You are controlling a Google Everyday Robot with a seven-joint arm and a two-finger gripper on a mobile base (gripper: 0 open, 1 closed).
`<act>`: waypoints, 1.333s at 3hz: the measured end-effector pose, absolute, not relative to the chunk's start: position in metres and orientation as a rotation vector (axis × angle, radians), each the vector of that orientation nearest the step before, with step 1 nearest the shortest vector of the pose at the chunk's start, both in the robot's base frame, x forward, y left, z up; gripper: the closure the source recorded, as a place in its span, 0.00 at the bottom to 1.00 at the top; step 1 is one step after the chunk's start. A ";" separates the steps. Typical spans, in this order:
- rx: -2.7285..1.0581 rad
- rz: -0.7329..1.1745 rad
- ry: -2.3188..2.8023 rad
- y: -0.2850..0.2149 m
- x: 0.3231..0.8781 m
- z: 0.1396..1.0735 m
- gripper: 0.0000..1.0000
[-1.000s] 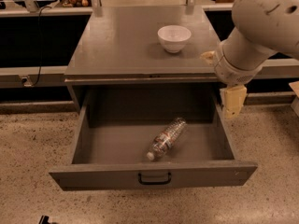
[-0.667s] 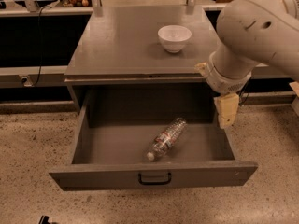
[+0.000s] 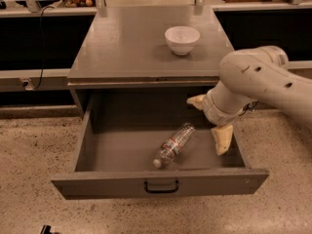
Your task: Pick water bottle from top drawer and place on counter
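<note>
The water bottle (image 3: 173, 144) lies on its side in the open top drawer (image 3: 97, 182), its white cap pointing to the front left. The drawer is pulled out below the grey counter (image 3: 131, 43). My gripper (image 3: 209, 121) is open, low over the right part of the drawer, just right of the bottle and not touching it. One cream finger (image 3: 197, 101) points to the left and the other (image 3: 222, 139) hangs down by the drawer's right wall. The white arm comes in from the right.
A white bowl (image 3: 182, 39) stands on the counter's back right. The dark pull handle (image 3: 161, 186) sits at the centre of the drawer's front. Speckled beige floor (image 3: 34, 145) lies on both sides. Dark shelving and clutter run along the back.
The arm has swung down and left, from beside the counter's right edge into the drawer space. The gripper is now close to the bottle. The bottle and the bowl have not moved.
</note>
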State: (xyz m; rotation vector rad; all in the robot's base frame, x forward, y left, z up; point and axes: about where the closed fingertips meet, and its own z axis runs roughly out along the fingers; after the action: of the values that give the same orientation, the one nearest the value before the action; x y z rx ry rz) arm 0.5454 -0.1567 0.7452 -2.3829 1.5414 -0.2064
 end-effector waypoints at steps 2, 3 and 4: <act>-2.428 -0.133 1.451 -0.140 0.550 0.736 0.00; -2.585 -0.059 1.195 -0.116 0.557 0.714 0.00; -2.801 -0.024 0.921 -0.105 0.563 0.673 0.00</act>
State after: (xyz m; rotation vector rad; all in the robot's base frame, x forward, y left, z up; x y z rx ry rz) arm 0.5625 -0.1053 0.6734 -2.8006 0.9206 -0.0244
